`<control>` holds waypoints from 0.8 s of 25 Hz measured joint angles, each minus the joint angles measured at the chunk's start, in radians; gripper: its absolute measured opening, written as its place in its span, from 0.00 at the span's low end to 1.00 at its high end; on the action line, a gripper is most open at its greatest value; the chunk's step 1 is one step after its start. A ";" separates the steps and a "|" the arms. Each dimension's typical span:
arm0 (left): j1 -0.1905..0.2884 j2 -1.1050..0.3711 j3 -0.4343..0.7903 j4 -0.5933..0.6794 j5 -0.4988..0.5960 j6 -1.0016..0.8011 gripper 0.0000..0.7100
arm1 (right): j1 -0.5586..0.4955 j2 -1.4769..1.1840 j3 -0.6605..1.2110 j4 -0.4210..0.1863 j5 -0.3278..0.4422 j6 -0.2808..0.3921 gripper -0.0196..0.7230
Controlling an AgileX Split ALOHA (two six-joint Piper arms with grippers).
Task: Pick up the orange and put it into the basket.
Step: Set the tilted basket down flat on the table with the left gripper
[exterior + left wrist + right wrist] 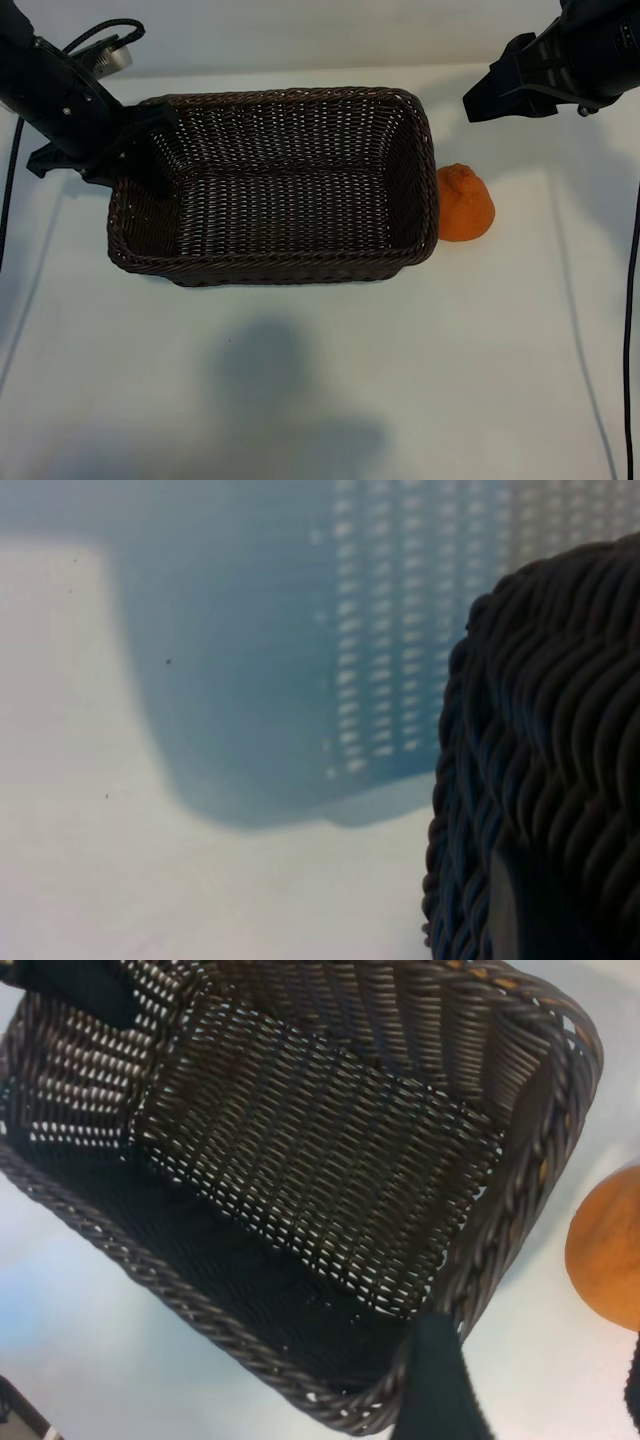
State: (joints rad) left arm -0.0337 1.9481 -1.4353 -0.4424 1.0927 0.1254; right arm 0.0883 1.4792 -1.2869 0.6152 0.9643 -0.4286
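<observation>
Raised off the white tabletop (300,380) at its left end, exterior view: the basket (272,262), dark wicker, is empty at centre. The orange (465,203) rests just beside the basket's right end wall, outside it, upright on the tabletop. The left gripper (135,140) is at the basket's left rim; its fingers are narrowly parted and seem to pinch the rim there. The right gripper (478,100) hovers above the basket's far right corner, fingers well apart, holding nothing.

Left wrist view: braided basket rim (540,770) fills one side, very close; pale tabletop and the basket's shadow beyond.

Right wrist view: basket interior (320,1160) seen from above, bare weave. Orange (610,1250) at the frame edge, outside the rim. One dark finger (435,1380) overlaps the rim.
</observation>
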 joint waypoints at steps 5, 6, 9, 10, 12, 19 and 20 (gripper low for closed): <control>0.000 0.055 0.000 -0.002 -0.030 -0.001 0.21 | 0.000 0.000 0.000 0.000 0.000 0.000 0.63; 0.000 0.061 0.000 -0.005 -0.038 -0.001 0.21 | 0.000 0.000 0.000 0.000 0.000 0.000 0.63; 0.000 0.075 0.000 -0.023 -0.067 -0.001 0.21 | 0.000 0.000 0.000 0.000 -0.001 0.000 0.63; 0.000 0.079 0.000 -0.027 -0.071 0.000 0.21 | 0.000 0.000 0.000 0.000 -0.003 0.000 0.63; 0.000 0.092 0.000 -0.033 -0.081 0.003 0.21 | 0.000 0.000 0.000 0.000 -0.003 0.000 0.63; -0.003 0.140 0.000 -0.049 -0.113 0.022 0.21 | 0.000 0.000 0.000 0.000 -0.004 0.000 0.63; -0.007 0.141 0.000 -0.051 -0.116 0.022 0.21 | 0.000 0.000 0.000 0.000 -0.004 0.000 0.63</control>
State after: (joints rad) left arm -0.0405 2.0892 -1.4353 -0.4939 0.9767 0.1477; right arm 0.0883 1.4792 -1.2869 0.6152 0.9601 -0.4286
